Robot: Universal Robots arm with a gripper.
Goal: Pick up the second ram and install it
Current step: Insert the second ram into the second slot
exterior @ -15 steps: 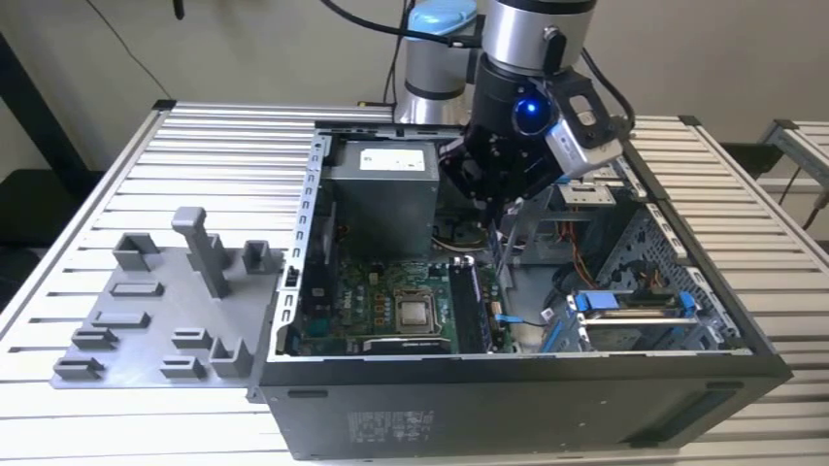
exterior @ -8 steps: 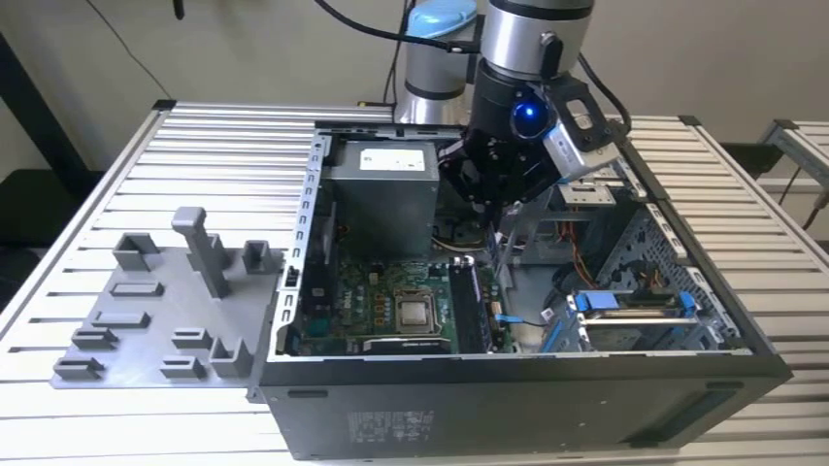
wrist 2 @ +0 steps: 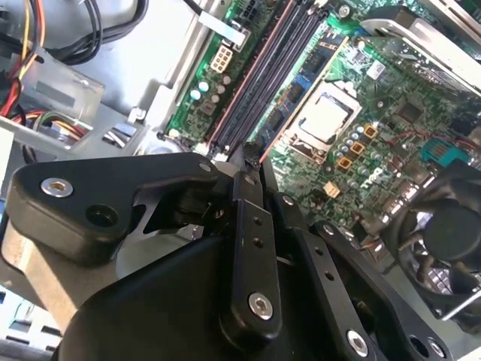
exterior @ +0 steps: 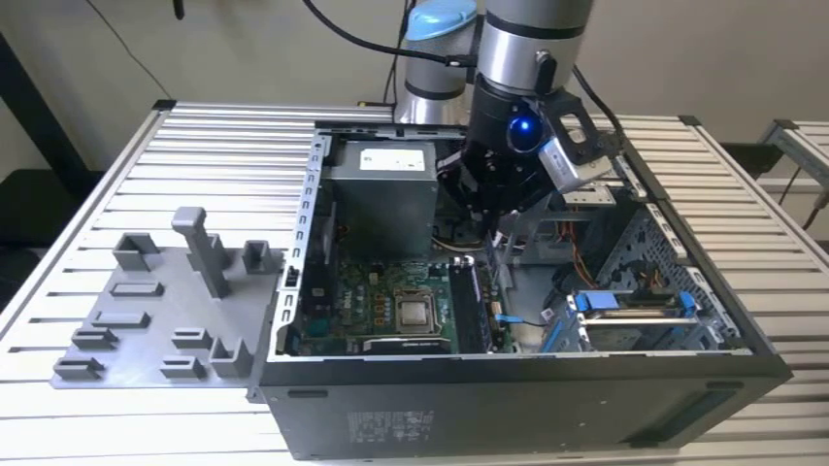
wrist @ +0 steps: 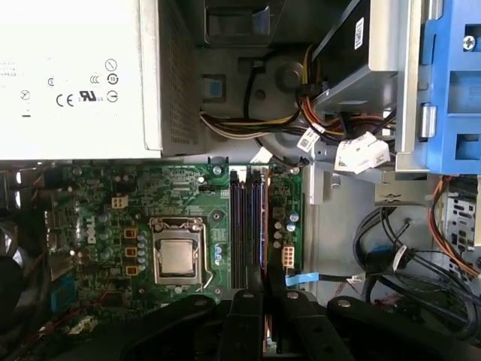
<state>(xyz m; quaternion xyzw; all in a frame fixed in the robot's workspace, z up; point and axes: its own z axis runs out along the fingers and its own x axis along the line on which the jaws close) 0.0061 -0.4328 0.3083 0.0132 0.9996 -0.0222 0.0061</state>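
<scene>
The second ram [wrist: 264,226] shows edge-on as a thin orange-brown line along the outermost memory slot, beside the row of capacitors. It also runs along the slots in the second wrist view [wrist 2: 252,75]. My gripper [wrist: 267,295] hangs inside the open computer case [exterior: 518,364], over the far end of the slots [exterior: 499,238]. Its black fingers [wrist 2: 248,226] are drawn together on the stick, which passes between them. I cannot tell whether the ram is seated in the slot. The other slots [wrist: 244,226] lie dark beside it.
A grey plastic tray [exterior: 143,320] with blocks and posts lies on the slatted table at the exterior view's left of the case. Inside the case are the power supply [exterior: 379,189], processor socket [wrist: 178,256], cable bundles [wrist: 255,124], a fan [wrist 2: 443,233] and a blue drive cage [exterior: 628,303].
</scene>
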